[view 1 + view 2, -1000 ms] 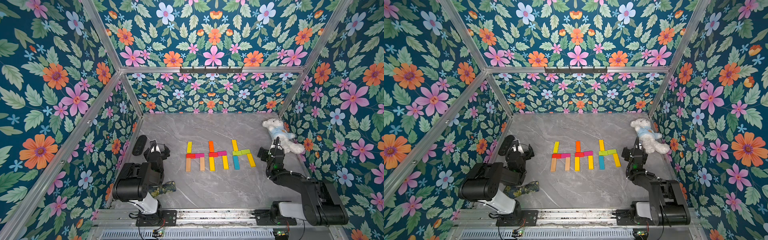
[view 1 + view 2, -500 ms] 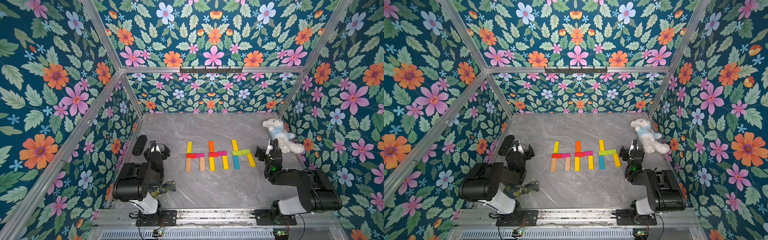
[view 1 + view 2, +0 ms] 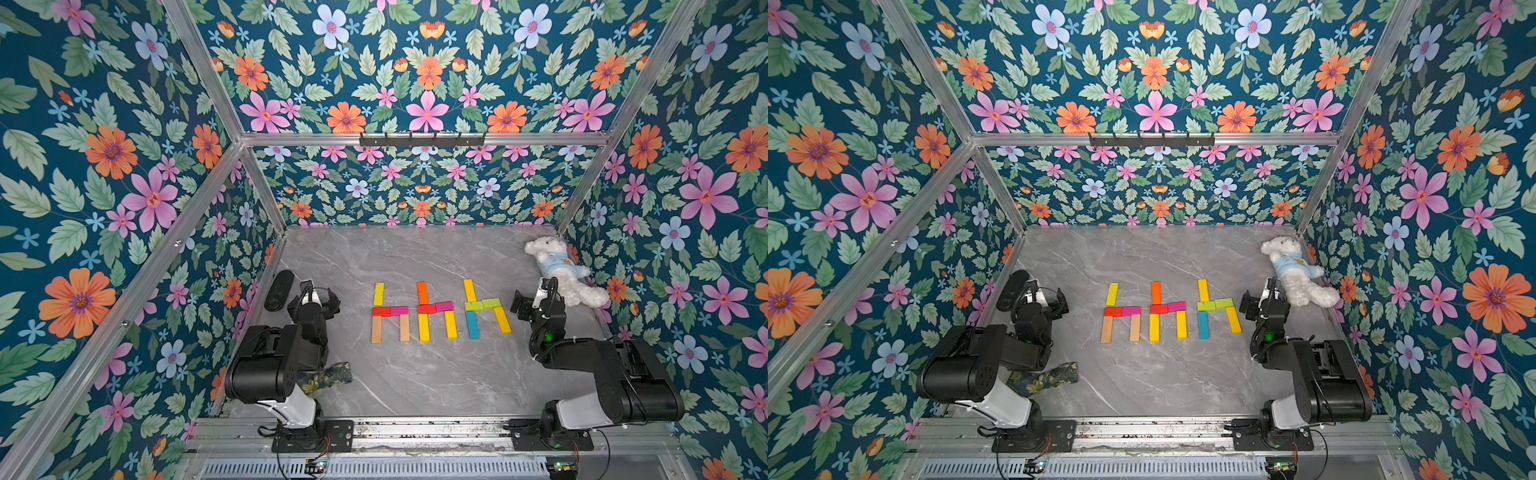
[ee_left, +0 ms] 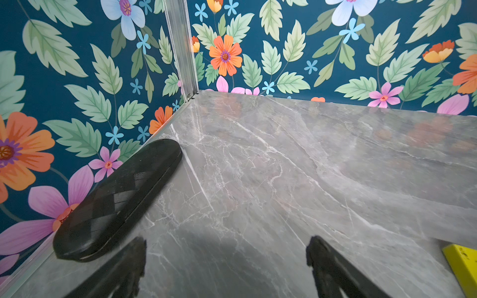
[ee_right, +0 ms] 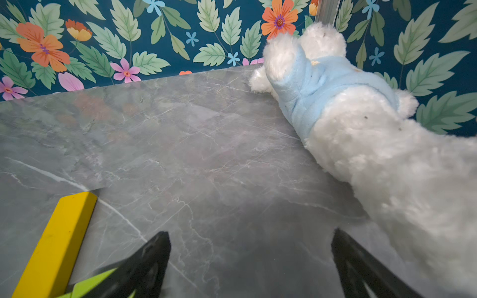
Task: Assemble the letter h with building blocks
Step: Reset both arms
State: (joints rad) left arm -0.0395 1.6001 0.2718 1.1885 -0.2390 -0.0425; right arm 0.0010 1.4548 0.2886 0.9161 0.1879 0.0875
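Spread wide and empty, the left pincer (image 4: 227, 241) is seen low over the tabletop (image 3: 415, 374), near the left end of the building blocks (image 3: 435, 308). The right pincer (image 5: 250, 234) is likewise wide and empty, close by their right end. Fifteen blocks are laid flat mid-tabletop in a row as three letters h. The left one is made of yellow, red, pink and plain wood, the middle one of orange, red, pink and yellow, the right one of yellow, green and blue, with one leg slanted. Left of the blocks, a black case (image 3: 279, 290) is set shut against the wall, its contents hidden. Right of them and farther back, a white plush bear (image 3: 557, 270) is laid; a mark on its blue shirt cannot be read.
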